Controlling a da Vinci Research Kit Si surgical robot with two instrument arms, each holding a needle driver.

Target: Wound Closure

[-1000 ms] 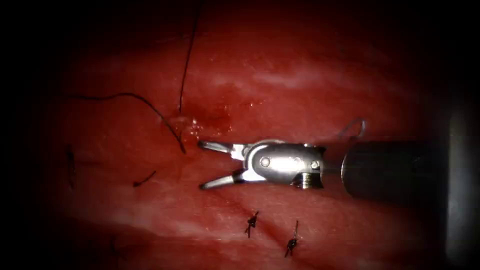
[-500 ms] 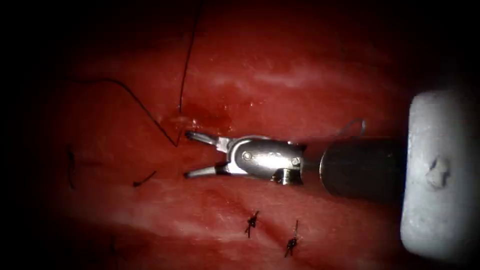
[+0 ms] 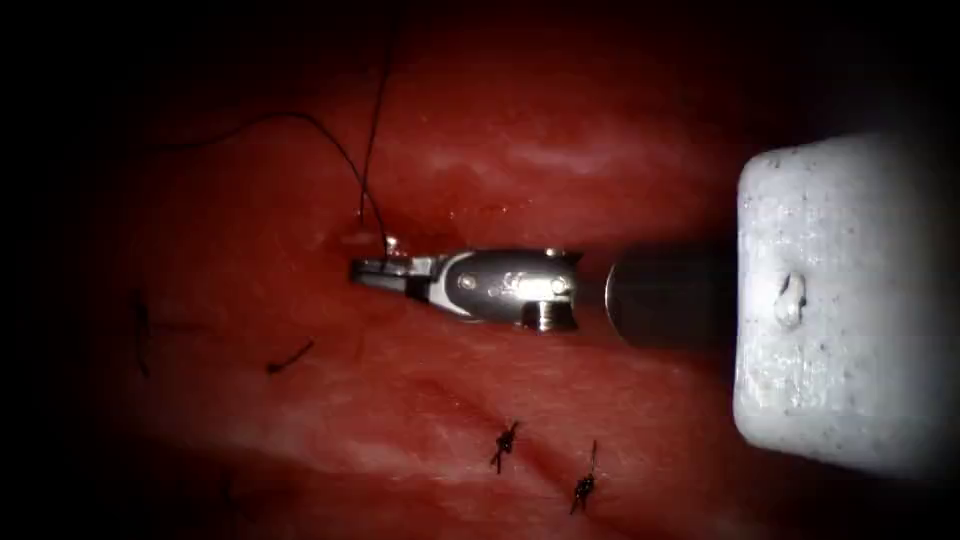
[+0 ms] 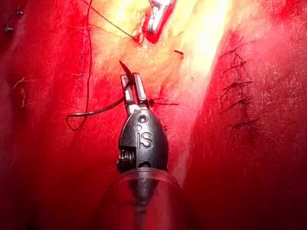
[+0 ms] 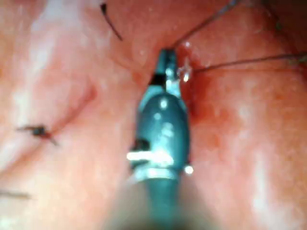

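On the tissue (image 3: 560, 130), my right tool (image 3: 372, 270) reaches in from the right, its jaws shut on the dark thread (image 3: 372, 170) just where it leaves the wet spot of red fluid (image 3: 440, 222) at the cut. Two strands rise from there, one straight up and one arcing off to the left. The right wrist view shows the same grip (image 5: 167, 60), with thread (image 5: 240, 61) running off beside it. My left tool (image 4: 132, 85) is shut on the curved needle; its pointed end sticks out past the tips. The right tool (image 4: 158, 14) lies beyond it.
Two knotted stitches (image 3: 505, 445) (image 3: 583, 488) sit on the cut below the right tool. A loose cut end of thread (image 3: 288, 357) lies on the left. A row of earlier stitches (image 4: 237, 86) crosses the tissue beside the left tool.
The right tool has slid left and its wide-open jaws have closed on the thread. The thread's left strand has lifted into a higher arc.
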